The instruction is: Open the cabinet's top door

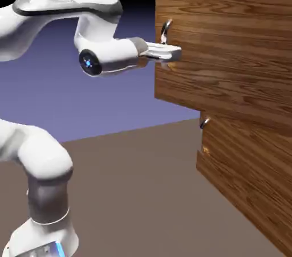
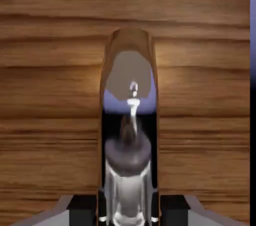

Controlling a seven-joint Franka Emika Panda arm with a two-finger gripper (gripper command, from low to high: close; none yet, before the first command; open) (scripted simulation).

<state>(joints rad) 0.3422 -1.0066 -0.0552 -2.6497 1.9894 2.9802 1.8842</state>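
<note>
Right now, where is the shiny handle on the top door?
In the exterior view, the handle sits at the top door's left edge, just above the end effector.

A fixed camera beside me faces the cabinet (image 1: 228, 68) from some way off. My hand camera looks straight at its handle (image 2: 129, 120), very near, probably shared by both.

The arm (image 1: 85, 28) reaches level from the exterior view's left to the cabinet (image 1: 245, 153) on the right, which stands on the floor (image 1: 137, 187). The top door (image 1: 228, 51) juts out beyond the lower door (image 1: 251, 176) beneath it. The gripper (image 1: 171, 52) sits at the top door's near edge, its fingers (image 2: 175, 207) either side of the handle (image 2: 129, 135); the lower door's handle (image 1: 204, 122) lies below, well apart.
</note>
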